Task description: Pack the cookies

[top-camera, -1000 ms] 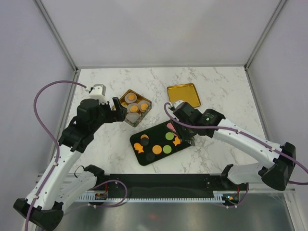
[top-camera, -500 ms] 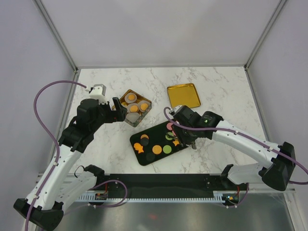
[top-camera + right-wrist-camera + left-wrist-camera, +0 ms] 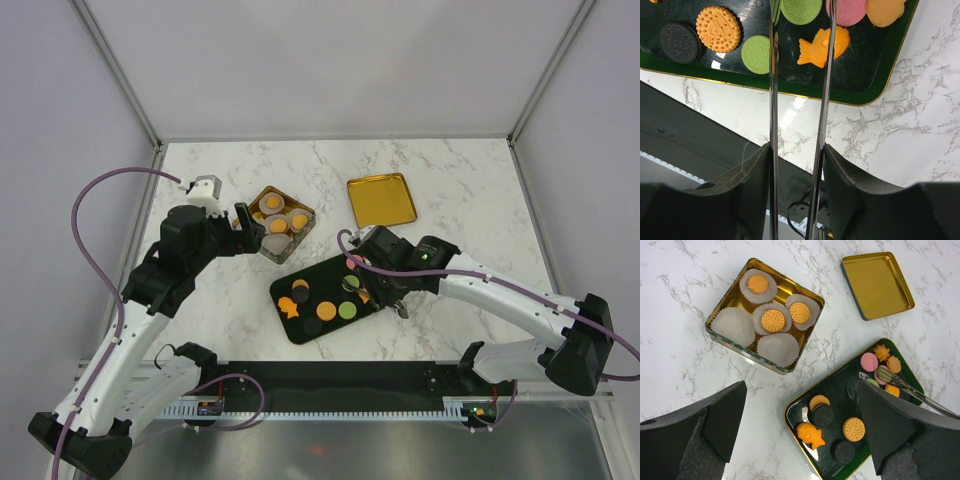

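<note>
My right claw (image 3: 795, 155) clenches tongs (image 3: 799, 100), tips spread over the green cookie (image 3: 801, 7); closing off-centre could flick it off the tray (image 3: 865, 97).

The tongs' (image 3: 800, 75) tips run off the top edge, so their grip is unseen.

Cookies (image 3: 854, 429): flat biscuits, round, fish- and flower-shaped, in orange, pink, green and dark brown, lying loose on the black tray (image 3: 795, 411); 3 orange rounds sit in paper cups (image 3: 773, 320) within the square tin (image 3: 715, 313).
</note>
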